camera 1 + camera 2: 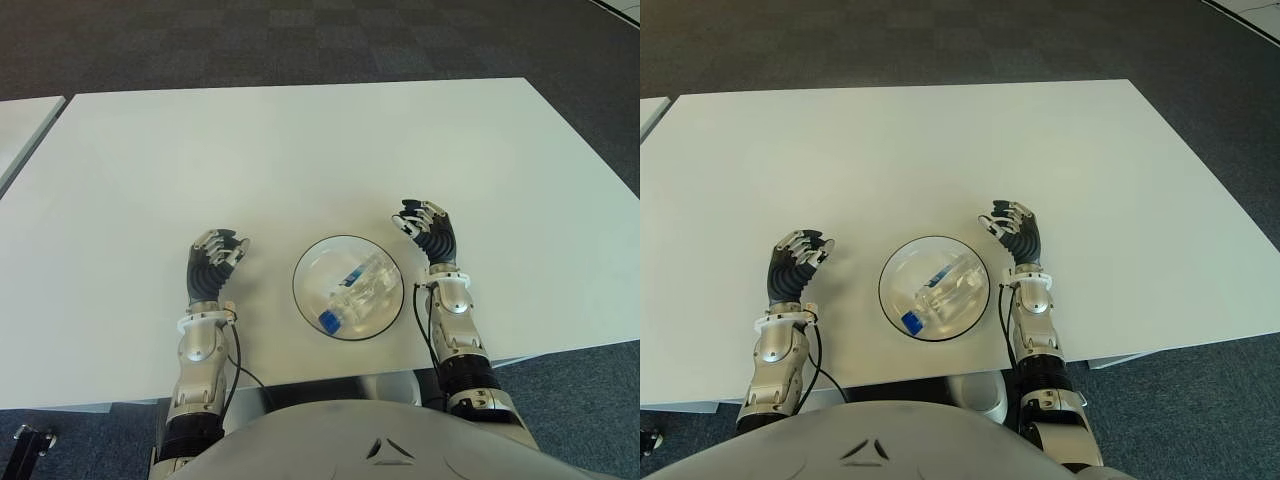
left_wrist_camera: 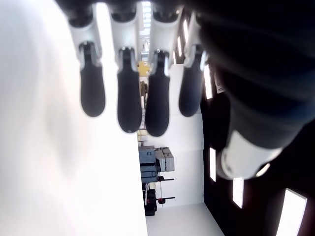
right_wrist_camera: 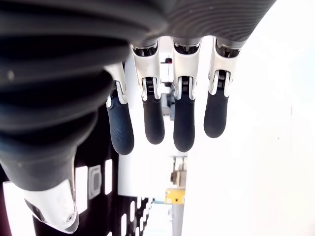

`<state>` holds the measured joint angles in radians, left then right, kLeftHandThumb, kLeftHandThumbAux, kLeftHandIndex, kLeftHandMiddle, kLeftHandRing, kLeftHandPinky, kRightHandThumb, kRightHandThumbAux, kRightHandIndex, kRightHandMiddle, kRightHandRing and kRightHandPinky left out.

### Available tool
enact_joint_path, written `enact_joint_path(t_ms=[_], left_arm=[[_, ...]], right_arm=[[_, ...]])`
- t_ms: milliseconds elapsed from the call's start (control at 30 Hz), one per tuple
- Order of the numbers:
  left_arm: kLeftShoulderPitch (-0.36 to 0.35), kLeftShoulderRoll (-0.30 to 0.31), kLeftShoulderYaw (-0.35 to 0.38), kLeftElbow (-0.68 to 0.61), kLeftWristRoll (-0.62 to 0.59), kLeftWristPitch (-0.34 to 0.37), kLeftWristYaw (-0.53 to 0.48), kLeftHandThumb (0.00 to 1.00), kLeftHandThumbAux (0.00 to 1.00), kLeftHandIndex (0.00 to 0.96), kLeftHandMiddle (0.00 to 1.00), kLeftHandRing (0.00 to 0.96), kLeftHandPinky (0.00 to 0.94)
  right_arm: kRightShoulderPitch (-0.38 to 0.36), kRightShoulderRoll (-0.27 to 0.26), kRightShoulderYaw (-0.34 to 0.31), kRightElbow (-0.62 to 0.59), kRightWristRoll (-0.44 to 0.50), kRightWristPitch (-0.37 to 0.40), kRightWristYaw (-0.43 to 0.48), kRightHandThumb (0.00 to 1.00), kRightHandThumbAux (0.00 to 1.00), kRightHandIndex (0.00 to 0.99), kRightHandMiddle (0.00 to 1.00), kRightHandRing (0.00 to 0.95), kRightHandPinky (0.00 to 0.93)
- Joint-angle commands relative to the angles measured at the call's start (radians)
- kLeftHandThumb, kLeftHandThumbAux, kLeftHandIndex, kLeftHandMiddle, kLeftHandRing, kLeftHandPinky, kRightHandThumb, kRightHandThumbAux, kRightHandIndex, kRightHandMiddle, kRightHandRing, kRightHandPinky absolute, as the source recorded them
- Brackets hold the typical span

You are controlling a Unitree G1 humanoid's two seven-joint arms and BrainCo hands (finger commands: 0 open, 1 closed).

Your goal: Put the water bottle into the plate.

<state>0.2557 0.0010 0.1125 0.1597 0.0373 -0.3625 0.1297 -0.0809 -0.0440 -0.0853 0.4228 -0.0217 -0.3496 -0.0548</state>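
Note:
A clear water bottle with a blue cap lies on its side inside the round glass plate near the table's front edge. My left hand shows to the left of the plate, fingers relaxed and holding nothing. My right hand shows just right of the plate, a little apart from its rim, fingers also loosely spread and empty. In the left wrist view the fingers hang free, and in the right wrist view the fingers do the same.
The white table stretches far beyond the plate. Its front edge runs just below both wrists. A second table's corner shows at the far left, with dark carpet beyond.

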Motion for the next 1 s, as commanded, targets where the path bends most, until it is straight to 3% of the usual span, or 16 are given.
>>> enact_joint_path(t_ms=[33, 1000], left_arm=[[0.002, 0.003, 0.006, 0.01, -0.002, 0.014, -0.001, 0.708, 0.708, 0.432, 0.538, 0.53, 0.512], [0.015, 0.003, 0.009, -0.025, -0.016, 0.052, -0.007, 0.706, 0.708, 0.432, 0.525, 0.515, 0.503]], right_arm=[[0.006, 0.008, -0.012, 0.004, 0.019, 0.053, -0.006, 0.709, 0.73, 0.431, 0.513, 0.513, 0.521], [-0.036, 0.003, -0.034, 0.125, 0.036, 0.099, 0.014, 0.707, 0.731, 0.43, 0.503, 0.512, 0.523]])
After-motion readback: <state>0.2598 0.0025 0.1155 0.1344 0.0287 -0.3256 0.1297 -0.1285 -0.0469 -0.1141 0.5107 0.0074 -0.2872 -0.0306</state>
